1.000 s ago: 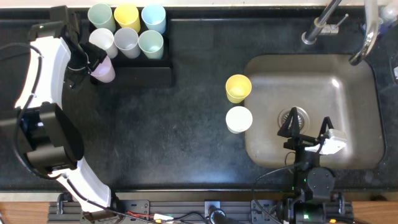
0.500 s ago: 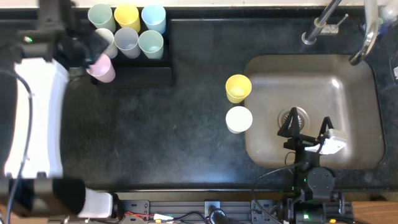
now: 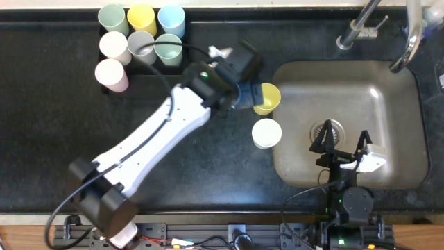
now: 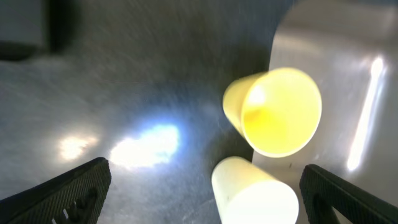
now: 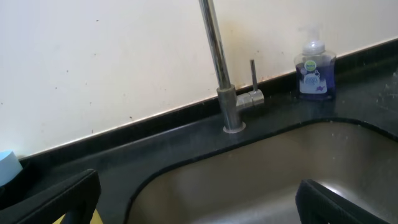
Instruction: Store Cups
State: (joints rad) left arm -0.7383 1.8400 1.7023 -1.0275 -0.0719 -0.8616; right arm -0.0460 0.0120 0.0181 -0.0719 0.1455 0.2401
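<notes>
A yellow cup [image 3: 266, 98] and a white cup [image 3: 266, 132] stand on the dark counter just left of the sink. My left gripper [image 3: 241, 92] hovers beside the yellow cup. In its wrist view the left gripper [image 4: 205, 171] is open and holds nothing, with the yellow cup [image 4: 273, 112] and the white cup [image 4: 255, 193] below it. A pink cup [image 3: 112, 74] stands upright on the black rack [image 3: 163, 85] at the back left, beside several other cups. My right gripper [image 3: 340, 147] rests open over the sink.
The steel sink [image 3: 388, 83] fills the right side, with a faucet [image 5: 225, 93] and a soap bottle [image 5: 314, 71] behind it. The rack holds green [image 3: 112, 17], yellow [image 3: 141, 17] and blue [image 3: 171, 18] cups in its back row. Dark counter lies between rack and sink.
My left arm let go of the pink cup at the rack and swung right across the counter to the yellow cup. The right arm has not moved.
</notes>
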